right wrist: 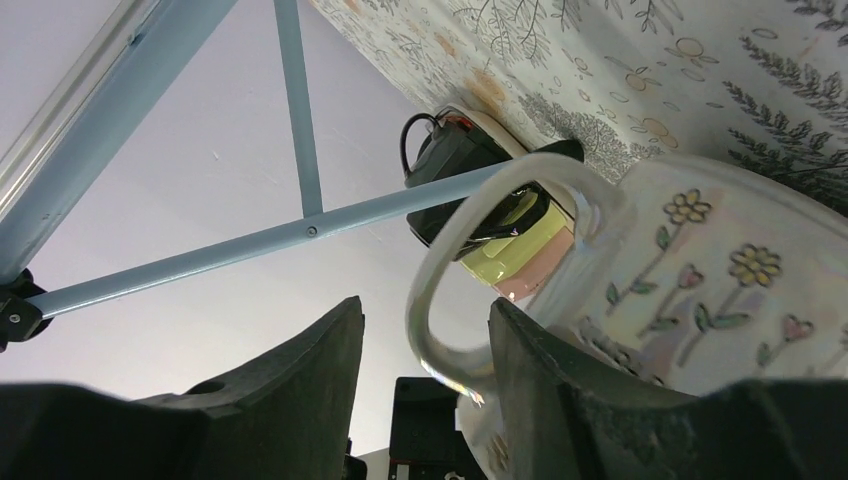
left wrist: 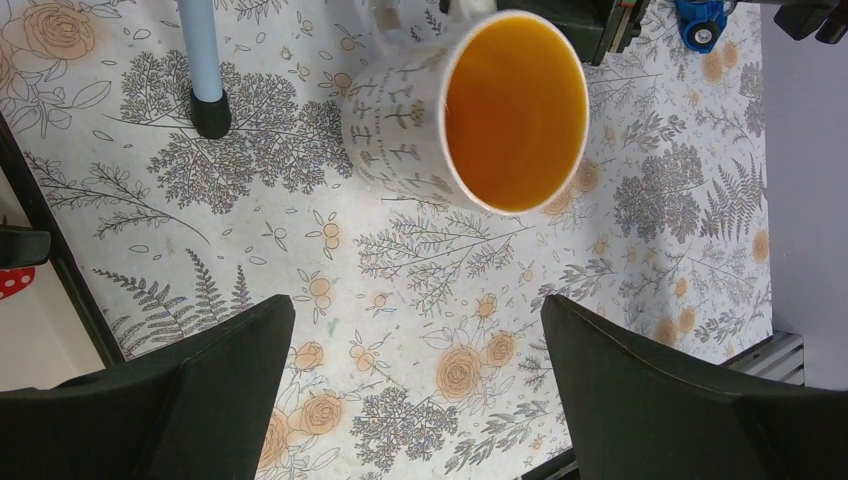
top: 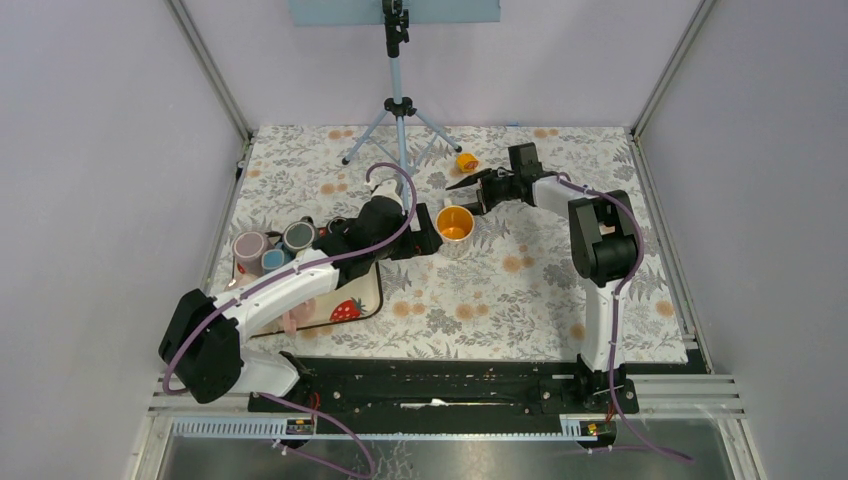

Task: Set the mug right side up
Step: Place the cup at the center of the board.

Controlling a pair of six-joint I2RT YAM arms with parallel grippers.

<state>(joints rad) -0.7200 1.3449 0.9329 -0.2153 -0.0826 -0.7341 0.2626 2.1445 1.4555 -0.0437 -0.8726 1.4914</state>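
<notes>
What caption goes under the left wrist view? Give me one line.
Open left gripper facing the upright floral mug, orange inside, on the flower-print tablecloth.

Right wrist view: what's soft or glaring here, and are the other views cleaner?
Right wrist view: right pincer fingers close and blurred, small highlight on the mug handle. Left wrist view: tablecloth sharp, light even. Top external view: even light, faint shadows, no glare.

Mug (top: 455, 222) upright, mouth up; left pincer (top: 432, 231), right pincer (top: 468, 192) just beside.
</notes>
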